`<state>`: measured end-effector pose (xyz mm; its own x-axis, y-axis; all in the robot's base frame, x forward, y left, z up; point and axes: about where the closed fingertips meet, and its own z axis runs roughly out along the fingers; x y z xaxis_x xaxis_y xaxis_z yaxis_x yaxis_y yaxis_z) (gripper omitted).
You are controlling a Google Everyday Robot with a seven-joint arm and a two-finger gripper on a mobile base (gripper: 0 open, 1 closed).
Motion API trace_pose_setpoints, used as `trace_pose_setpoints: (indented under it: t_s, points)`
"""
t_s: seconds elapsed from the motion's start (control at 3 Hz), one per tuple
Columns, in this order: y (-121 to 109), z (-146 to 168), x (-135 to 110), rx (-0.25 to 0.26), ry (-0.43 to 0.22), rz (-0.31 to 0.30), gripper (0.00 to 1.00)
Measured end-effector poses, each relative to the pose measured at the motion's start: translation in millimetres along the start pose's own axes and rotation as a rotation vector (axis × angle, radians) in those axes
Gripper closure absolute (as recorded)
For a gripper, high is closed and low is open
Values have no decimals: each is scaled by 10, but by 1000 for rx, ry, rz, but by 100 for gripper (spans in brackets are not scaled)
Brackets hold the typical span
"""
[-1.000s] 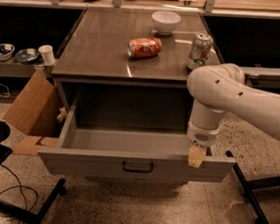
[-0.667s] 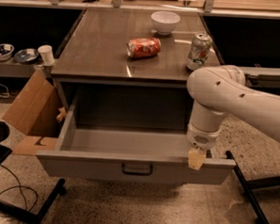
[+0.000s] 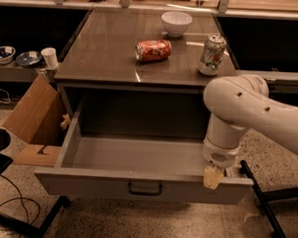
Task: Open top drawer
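Your tool (image 3: 212, 177) sits at the right end of the top drawer (image 3: 137, 158), right at the upper edge of its front panel. It appears to touch that rim rather than the dark handle (image 3: 145, 189) at the panel's centre. The tool is together, but you cannot tell from here whether it is clamped on the rim. The white arm (image 3: 250, 106) comes down on it from the right. That position suits pulling on the edge from the side, and it leaves the handle free.

The drawer itself stands far out from under the worktop (image 3: 107, 53), with its grey floor showing and nothing visible inside. By that reading your task looks all but done, and only a short last pull, if any, remains.

On the worktop, well apart from the tool, a red can (image 3: 153, 50) lies on its side. A second can (image 3: 212, 55) stands upright near the right edge, and a white bowl (image 3: 176, 23) sits further back. A cardboard box (image 3: 34, 117) leans beside the drawer's left wall.
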<state>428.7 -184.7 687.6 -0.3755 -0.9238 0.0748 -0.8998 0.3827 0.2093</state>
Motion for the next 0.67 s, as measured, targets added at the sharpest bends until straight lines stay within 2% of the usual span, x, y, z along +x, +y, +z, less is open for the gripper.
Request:
trace_pose_setpoints:
  t_s: [0.67]
  points:
    - [167,37,157,-18,7,25,100]
